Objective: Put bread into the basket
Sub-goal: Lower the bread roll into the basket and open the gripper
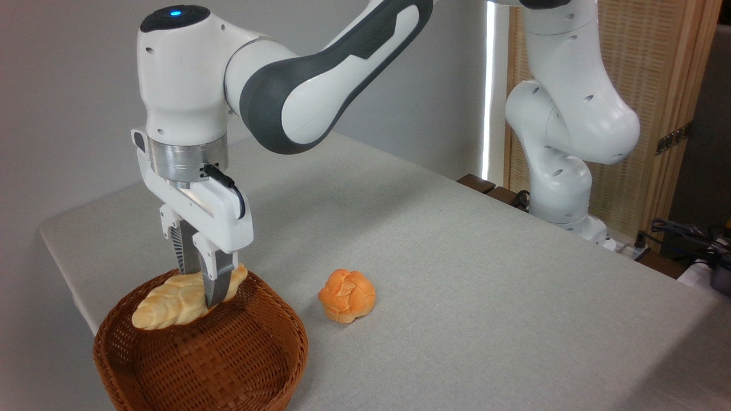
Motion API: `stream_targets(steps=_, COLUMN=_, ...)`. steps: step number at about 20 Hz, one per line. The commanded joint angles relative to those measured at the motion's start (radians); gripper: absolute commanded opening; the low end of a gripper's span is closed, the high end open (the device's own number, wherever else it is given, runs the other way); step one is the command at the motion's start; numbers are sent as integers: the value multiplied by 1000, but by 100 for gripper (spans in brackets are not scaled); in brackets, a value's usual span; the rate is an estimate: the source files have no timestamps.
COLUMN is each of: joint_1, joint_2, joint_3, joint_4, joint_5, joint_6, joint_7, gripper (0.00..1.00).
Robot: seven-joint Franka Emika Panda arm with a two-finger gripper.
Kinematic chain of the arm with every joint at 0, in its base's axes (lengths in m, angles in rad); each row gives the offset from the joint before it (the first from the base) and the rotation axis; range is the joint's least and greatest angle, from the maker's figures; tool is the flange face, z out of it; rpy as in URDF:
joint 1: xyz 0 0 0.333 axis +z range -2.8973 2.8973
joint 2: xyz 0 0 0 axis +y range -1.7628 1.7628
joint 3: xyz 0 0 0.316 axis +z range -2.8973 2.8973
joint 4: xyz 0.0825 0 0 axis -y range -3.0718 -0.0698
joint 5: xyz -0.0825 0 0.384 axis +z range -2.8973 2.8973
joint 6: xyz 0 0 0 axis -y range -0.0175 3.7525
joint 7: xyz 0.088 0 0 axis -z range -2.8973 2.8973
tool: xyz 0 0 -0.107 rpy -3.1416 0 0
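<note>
Nearest to the camera the basket (228, 354) is sitting at the lower edge of the view, and its bottom part is being cut off by the frame. Above the basket's far side I am holding the gripper (200, 279) with its two fingers opening around the bread (165, 302), near the loaf's right end. The loaf is tilted over the basket's back rim, its free left end pointing lower, inside the ring of the wicker. I cannot tell whether it is already touching the rim.

I am judging that the risk is in the release. Because I am releasing the bread near one end, the loaf could be turning in the fingers. As I am opening while the right end is over the rim, the bread could be tipping backwards out of the basket, onto the table (457, 257).

Right of the basket, well apart, an orange bun (347, 295) is lying; it is not in my way.

The far finger is mostly in view, left of the near one, which hides part of the loaf between them. The basket's floor under the bread is dark and hard to read.
</note>
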Motion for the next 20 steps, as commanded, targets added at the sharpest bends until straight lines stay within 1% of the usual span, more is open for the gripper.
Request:
stream_targets(steps=1, joint_1=-2, joint_2=5, joint_3=0, joint_4=15, joint_5=13, joint_6=10, joint_7=-14, gripper=100)
stream_targets(steps=8, joint_1=-2, joint_2=0, joint_3=-4, joint_4=17, joint_5=13, joint_6=8, joint_7=-18, gripper=100)
stream_targets(steps=10, joint_1=2, joint_2=-9, joint_3=-18, joint_4=18, joint_5=8, joint_6=2, joint_7=-22, gripper=100)
stream_targets(steps=12, joint_1=4, joint_2=-15, joint_3=-21, joint_4=22, joint_5=11, joint_6=-4, joint_7=-71, gripper=100)
stream_targets(steps=13, joint_1=5, joint_2=-24, joint_3=-23, joint_4=22, joint_5=14, joint_6=-30, joint_7=-85, gripper=100)
stream_targets(steps=14, joint_1=17, joint_2=-41, joint_3=-35, joint_4=23, joint_5=17, joint_6=-82, joint_7=-83, gripper=100)
stream_targets(steps=15, joint_1=39, joint_2=-67, joint_3=-58, joint_4=23, joint_5=31, joint_6=-133, joint_7=-82, gripper=100)
stream_targets(steps=16, joint_1=54, joint_2=-83, joint_3=-75, joint_4=22, joint_5=40, joint_6=-154, joint_7=-80, gripper=100)
stream_targets(steps=17, joint_1=89, joint_2=-119, joint_3=-120, joint_4=5, joint_5=57, joint_6=-193, joint_7=-77, gripper=100)
stream_targets(steps=18, joint_1=105, joint_2=-133, joint_3=-136, joint_4=0, joint_5=60, joint_6=-216, joint_7=-76, gripper=100)
stream_targets(steps=19, joint_1=113, joint_2=-156, joint_3=-142, joint_4=-3, joint_5=63, joint_6=-277, joint_7=-73, gripper=100)
stream_targets(steps=20, joint_1=114, joint_2=-167, joint_3=-142, joint_4=-3, joint_5=63, joint_6=-306, joint_7=-67, gripper=100)
